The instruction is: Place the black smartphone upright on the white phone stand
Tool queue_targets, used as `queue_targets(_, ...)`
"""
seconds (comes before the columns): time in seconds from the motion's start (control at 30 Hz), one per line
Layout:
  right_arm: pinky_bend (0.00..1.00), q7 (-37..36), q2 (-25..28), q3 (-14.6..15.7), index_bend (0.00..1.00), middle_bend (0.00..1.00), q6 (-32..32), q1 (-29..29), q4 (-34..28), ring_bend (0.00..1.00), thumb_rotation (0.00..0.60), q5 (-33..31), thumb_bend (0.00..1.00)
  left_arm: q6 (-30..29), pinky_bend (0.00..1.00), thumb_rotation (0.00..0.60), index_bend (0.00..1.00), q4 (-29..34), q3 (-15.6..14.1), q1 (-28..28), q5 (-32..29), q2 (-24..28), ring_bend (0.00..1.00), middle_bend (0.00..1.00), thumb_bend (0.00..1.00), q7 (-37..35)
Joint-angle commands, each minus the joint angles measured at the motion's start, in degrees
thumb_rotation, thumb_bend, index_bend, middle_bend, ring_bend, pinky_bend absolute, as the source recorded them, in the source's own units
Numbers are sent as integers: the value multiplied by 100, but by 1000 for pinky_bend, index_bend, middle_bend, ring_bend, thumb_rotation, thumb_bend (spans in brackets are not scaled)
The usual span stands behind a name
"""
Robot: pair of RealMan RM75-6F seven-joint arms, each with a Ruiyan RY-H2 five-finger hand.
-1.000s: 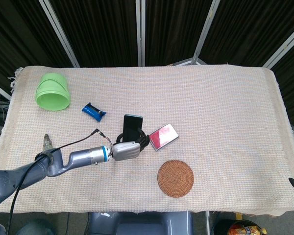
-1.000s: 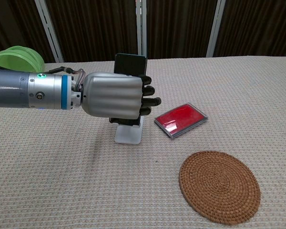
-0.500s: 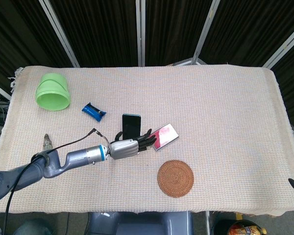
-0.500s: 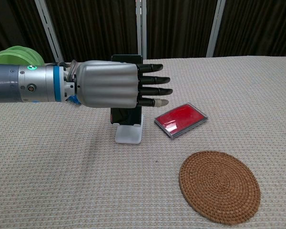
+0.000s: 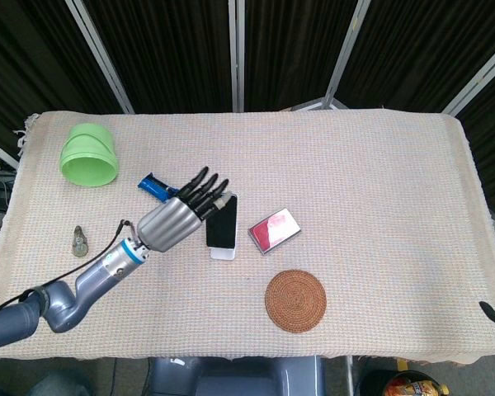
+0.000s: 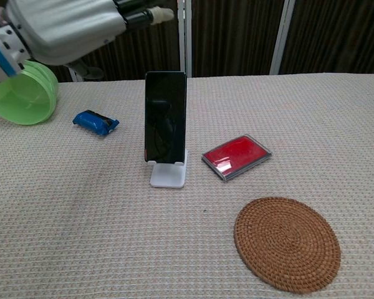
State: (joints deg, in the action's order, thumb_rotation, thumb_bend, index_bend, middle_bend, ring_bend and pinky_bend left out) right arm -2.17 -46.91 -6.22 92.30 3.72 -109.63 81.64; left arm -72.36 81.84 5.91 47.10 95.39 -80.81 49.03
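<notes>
The phone (image 6: pixel 165 117) stands upright w/ its long axis vertical, foot seated in the white stand (image 6: pixel 169 175), screen facing the chest cam. Looks like the placement is done. The left hand (image 5: pixel 181 216) is above and to the left of the stand, lifted clear, fingers (image 5: pixel 206 188) straight and spread, holding nothing and touching nothing. Right hand is just in sight at the far right edge of the head view, so the left is the only 1 near. Any next move is prob just pulling the arm away from the stand w/o brushing the phone's top edge
</notes>
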Motion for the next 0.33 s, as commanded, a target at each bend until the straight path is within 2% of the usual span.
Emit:
queue_targets(0.03, 0, -57, 4, -2, 0, 0, -68, -38, 20, 0, 600, 1, 0, -850, 0, 600, 0, 1454, 66, -1215, -1123, 697, 0, 0, 0, -222)
queue_targets(0.17, 0, -122, 13, -18, 0, 0, -181, -102, 47, 0, 600, -39, 0, -1337, 0, 600, 0, 2281, -260, -2030, -1558, 1256, 0, 0, 0, -634)
queue_targets(0.27, 0, -172, 31, -25, 0, 0, -236, -132, 46, 0, 600, -58, 0, -1623, 0, 600, 0, 2698, -476, -2564, -1898, 1489, 0, 0, 0, -990)
queue_targets(0.33, 0, -208, 44, -22, 0, 0, -229, -129, 39, 0, 600, -44, 0, -1750, 0, 600, 0, 2792, -591, -2784, -1856, 1566, 0, 0, 0, -1190)
